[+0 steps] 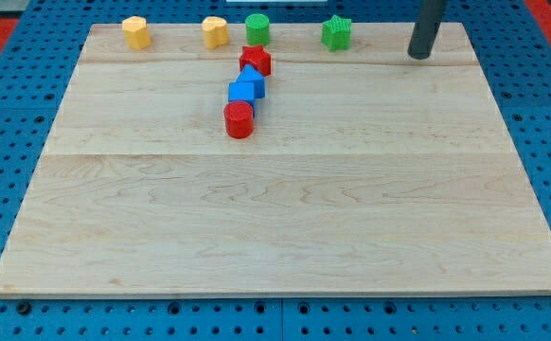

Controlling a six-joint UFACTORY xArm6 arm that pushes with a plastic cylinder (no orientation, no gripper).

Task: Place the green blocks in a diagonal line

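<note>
A pale wooden board (275, 218) is lying on a blue pegboard table (10, 114), and all the blocks are sitting in its upper part. My tip (417, 55) is resting near the board's top right corner, at the end of a straight dark rod (429, 24) that is coming down from the view's top edge; the rod has no fingers or jaws, so it is holding nothing and touching no block. The green star block (336, 32) is sitting well to the left of my tip, close to the board's top edge. The green cylinder block (257, 27) is standing further left along that same edge, so the two green blocks are lying roughly level with each other, apart from one another. Just below the green cylinder, a red star block (255, 60) is starting a short slanting chain that is running down and to the left: two blue blocks (247, 87) are pressing against each other below it, their exact shapes hard to make out, and a red cylinder block (239, 119) is sitting at the lower end. Two yellow blocks are sitting along the top edge too, one (215, 32) just left of the green cylinder and the other (136, 31) further left, well apart from it
</note>
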